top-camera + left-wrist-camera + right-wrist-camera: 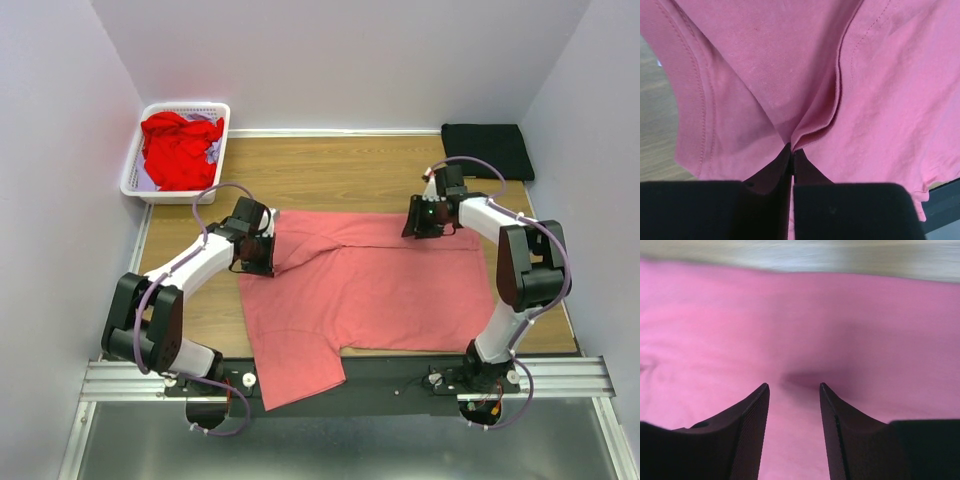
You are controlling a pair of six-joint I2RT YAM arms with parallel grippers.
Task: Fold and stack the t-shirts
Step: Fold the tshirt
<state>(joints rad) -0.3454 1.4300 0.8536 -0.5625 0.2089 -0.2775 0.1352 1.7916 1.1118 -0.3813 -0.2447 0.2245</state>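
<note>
A pink t-shirt (pixel 370 285) lies spread on the wooden table, its near-left part hanging over the front edge. My left gripper (pixel 268 248) is shut on a fold of the pink t-shirt (pixel 805 75) at its left side, the cloth pulled into a ridge. My right gripper (pixel 418 226) is open, its fingertips (pixel 762 390) moving just above the pink t-shirt (pixel 790 330) near the far right edge, nothing between them. Red t-shirts (pixel 180 148) lie crumpled in a white basket (pixel 134 170). A folded black t-shirt (pixel 487 150) lies at the far right.
The white basket stands at the far left corner by the wall. The table's far edge (pixel 330 134) meets the back wall. A black strip and metal rail (pixel 560 375) run along the near edge by the arm bases.
</note>
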